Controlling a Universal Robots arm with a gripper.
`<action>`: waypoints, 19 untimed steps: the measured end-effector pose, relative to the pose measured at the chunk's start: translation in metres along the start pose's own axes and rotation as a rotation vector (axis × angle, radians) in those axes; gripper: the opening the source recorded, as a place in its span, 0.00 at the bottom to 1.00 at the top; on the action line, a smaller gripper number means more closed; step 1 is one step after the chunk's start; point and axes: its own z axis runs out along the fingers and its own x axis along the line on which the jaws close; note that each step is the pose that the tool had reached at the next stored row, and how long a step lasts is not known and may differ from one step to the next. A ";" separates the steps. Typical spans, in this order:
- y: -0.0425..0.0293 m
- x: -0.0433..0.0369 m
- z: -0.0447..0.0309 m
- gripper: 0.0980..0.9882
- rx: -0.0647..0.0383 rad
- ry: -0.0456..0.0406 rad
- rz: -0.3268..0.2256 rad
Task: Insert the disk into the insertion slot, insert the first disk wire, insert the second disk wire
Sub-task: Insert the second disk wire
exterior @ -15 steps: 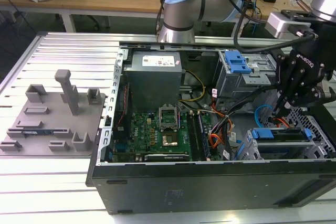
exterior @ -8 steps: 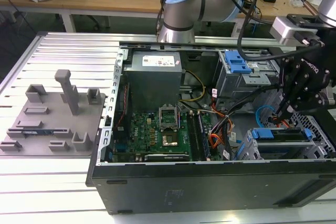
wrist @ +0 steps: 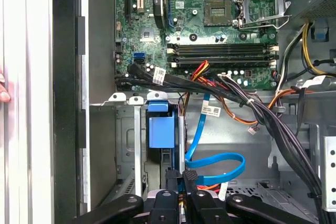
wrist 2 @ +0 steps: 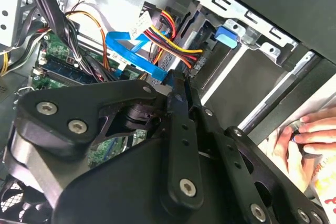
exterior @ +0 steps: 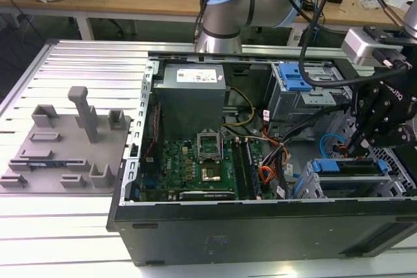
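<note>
Gripper [exterior: 362, 144] is low inside the open PC case [exterior: 260, 226], at the exterior view's right, just over the rear of the disk [exterior: 345, 167], which sits w/ its blue carrier in the insertion slot [exterior: 309, 183], the grey perforated cage. In the first wrist view the fingers [wrist: 190, 182] are pinched nearly together at a black connector beside the blue data cable [wrist: 220, 169]; can't tell whether they grip it. Motherboard [exterior: 195, 164] lies alongside. A person's hand [wrist 2: 307, 140] rests outside the case.
</note>
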 end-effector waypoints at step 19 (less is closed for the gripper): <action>-0.0001 0.0019 0.0014 0.07 0.003 0.0000 0.000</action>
